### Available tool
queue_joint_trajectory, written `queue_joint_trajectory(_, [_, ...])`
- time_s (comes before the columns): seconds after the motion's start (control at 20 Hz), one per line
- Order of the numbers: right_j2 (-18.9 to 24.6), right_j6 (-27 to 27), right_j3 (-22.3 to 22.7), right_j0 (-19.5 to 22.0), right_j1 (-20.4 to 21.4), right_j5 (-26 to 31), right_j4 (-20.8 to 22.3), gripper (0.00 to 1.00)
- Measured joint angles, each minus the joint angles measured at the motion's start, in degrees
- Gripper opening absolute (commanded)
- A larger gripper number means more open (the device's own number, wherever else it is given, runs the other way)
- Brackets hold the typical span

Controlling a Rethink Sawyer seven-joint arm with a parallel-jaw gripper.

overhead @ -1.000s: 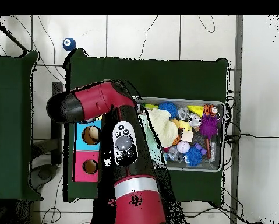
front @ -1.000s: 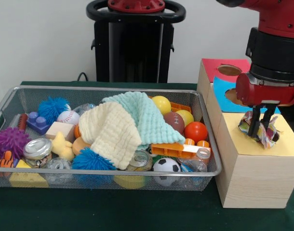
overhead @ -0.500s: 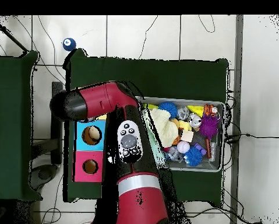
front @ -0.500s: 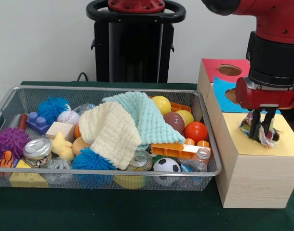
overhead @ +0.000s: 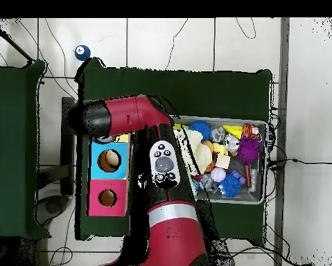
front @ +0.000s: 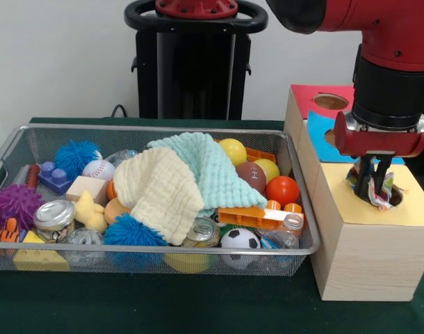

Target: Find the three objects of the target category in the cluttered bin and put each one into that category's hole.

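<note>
Basically mid-drop at right of frame: gripper poked down at the hole in the yellow-topped box, fingers close together with patterned fabric bunched around them, maybe pinched, couldn't tell. Next up, probably: push the fabric further in. Left of that, cluttered bin, cream cloth and mint cloth smothering the toys, likely hiding other pieces.

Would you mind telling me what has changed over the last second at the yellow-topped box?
The end effector has shifted slightly left and a little lower over the hole. The patterned fabric has sunk deeper, less of it bunched above the rim. The wire bin and its contents are unchanged, both waffle cloths included.
</note>
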State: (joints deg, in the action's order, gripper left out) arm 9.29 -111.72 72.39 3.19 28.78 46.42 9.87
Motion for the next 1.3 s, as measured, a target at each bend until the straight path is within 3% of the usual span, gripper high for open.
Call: queue_joint_trajectory(1.3, [1.1,0.0,0.5,1.3,-1.4,0.5,-3.5,0.00])
